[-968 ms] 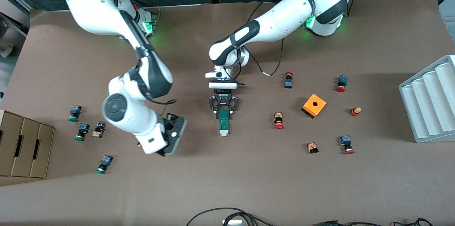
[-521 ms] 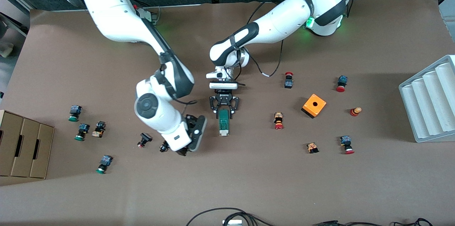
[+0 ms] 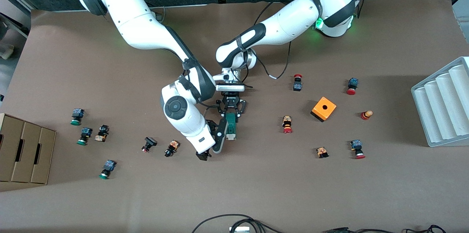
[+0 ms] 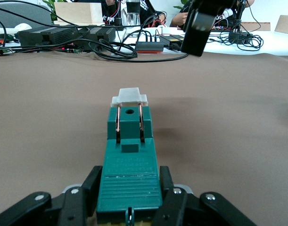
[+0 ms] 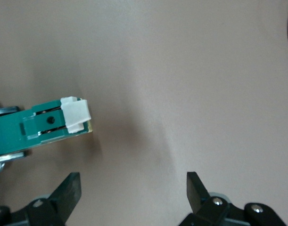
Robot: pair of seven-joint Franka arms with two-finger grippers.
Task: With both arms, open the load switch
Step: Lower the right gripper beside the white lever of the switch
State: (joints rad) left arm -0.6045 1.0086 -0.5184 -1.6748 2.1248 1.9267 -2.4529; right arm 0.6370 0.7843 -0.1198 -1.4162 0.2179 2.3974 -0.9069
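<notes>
The load switch (image 3: 231, 127), a narrow dark-green block with a white end piece (image 3: 230, 137), lies mid-table. My left gripper (image 3: 231, 115) is shut on the green end farthest from the front camera, its black fingers (image 4: 89, 188) pressed against both sides of the load switch (image 4: 129, 160). My right gripper (image 3: 213, 140) hangs open just beside the white end, toward the right arm's end of the table. In the right wrist view the load switch (image 5: 35, 125) lies off to one side of my right gripper (image 5: 133, 188), with only bare table between the fingers.
Two small push buttons (image 3: 172, 148) (image 3: 148, 144) lie close by, toward the right arm's end. An orange cube with a hole (image 3: 324, 108) and red buttons (image 3: 287, 124) sit toward the left arm's end, with a grey rack (image 3: 445, 104) at that edge. A cardboard box (image 3: 23, 152) and green buttons (image 3: 85, 136) lie at the right arm's end.
My right arm has swung in from its end of the table to just beside the switch's white end. My left gripper has stayed on the switch, which has not moved.
</notes>
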